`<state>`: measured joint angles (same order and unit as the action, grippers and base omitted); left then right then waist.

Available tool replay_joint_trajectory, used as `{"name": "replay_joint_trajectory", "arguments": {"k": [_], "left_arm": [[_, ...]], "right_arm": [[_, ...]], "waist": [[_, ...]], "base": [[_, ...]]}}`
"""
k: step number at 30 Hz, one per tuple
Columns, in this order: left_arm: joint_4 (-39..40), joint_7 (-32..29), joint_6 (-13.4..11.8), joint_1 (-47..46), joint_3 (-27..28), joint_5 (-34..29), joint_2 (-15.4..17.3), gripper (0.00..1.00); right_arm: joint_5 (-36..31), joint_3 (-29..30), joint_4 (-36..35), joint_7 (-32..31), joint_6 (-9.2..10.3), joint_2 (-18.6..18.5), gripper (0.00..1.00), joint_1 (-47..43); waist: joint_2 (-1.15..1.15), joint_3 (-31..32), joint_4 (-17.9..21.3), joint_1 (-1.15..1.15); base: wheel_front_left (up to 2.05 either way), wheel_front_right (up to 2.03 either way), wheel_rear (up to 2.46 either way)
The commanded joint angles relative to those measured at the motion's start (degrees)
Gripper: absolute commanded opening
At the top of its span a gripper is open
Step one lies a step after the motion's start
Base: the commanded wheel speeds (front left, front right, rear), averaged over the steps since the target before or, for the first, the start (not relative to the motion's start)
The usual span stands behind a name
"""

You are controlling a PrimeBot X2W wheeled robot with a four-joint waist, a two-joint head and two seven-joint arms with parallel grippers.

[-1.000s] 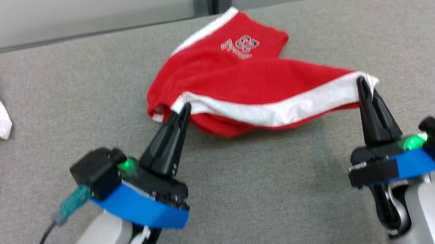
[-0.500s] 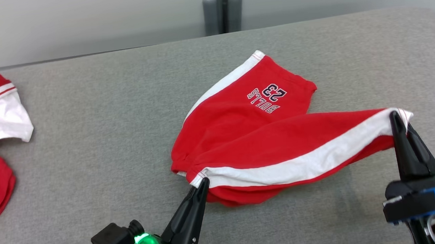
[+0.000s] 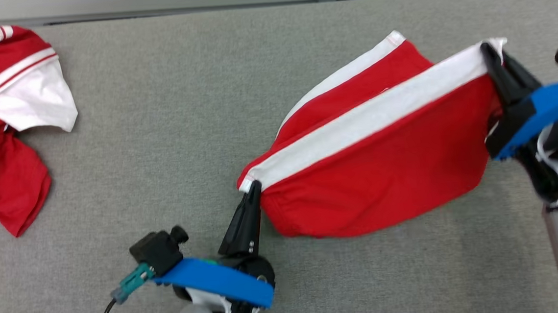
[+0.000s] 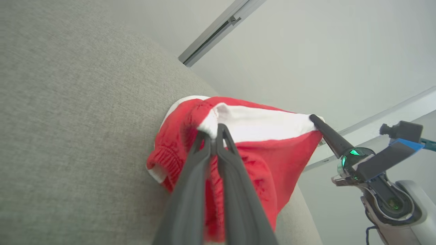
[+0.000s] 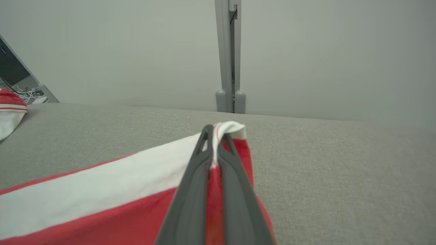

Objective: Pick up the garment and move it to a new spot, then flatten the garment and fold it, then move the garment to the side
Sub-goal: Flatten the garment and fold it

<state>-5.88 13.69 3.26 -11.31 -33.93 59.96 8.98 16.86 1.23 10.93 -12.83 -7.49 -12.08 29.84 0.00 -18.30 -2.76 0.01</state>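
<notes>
We see the red shorts [image 3: 383, 178] with white side stripes pulled taut along one stripe, raised at both ends, red cloth sagging beneath it over the grey counter [image 3: 158, 111].

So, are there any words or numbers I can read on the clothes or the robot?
None can be read.
The shorts show just a tiny white speck at a fold, maybe print, too small to read.
The red and white clothes at the left show stripes but no letters.
</notes>
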Motion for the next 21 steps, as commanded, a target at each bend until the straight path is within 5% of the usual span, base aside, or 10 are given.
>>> {"name": "replay_joint_trajectory", "arguments": {"k": [1, 8, 21], "left_arm": [[-1.34, -0.1, 0.35, -1.83, 0.46, 0.69, -0.85, 0.0], [-10.05, -0.22, 0.2, -9.6, 0.39, 2.19, -4.64, 0.0], [-14.83, -0.28, -1.17, -14.23, -3.88, 4.62, -5.58, 0.0]], "right_arm": [[0.31, -0.38, 1.97, -0.53, -0.01, -0.94, 0.0, 2.65], [1.44, -3.25, 16.38, -2.57, -0.01, -3.89, 0.0, 15.32], [0.61, -10.86, 35.56, 2.8, -0.01, -5.91, 0.0, 27.95]], "waist": [[0.0, -1.94, -1.76, -0.01], [0.0, -5.99, -5.1, -0.01], [0.0, -8.0, -9.0, -0.01]], "base": [[0.0, 0.0, 0.0], [0.0, 0.0, 0.0], [0.0, 0.0, 0.0]]}}
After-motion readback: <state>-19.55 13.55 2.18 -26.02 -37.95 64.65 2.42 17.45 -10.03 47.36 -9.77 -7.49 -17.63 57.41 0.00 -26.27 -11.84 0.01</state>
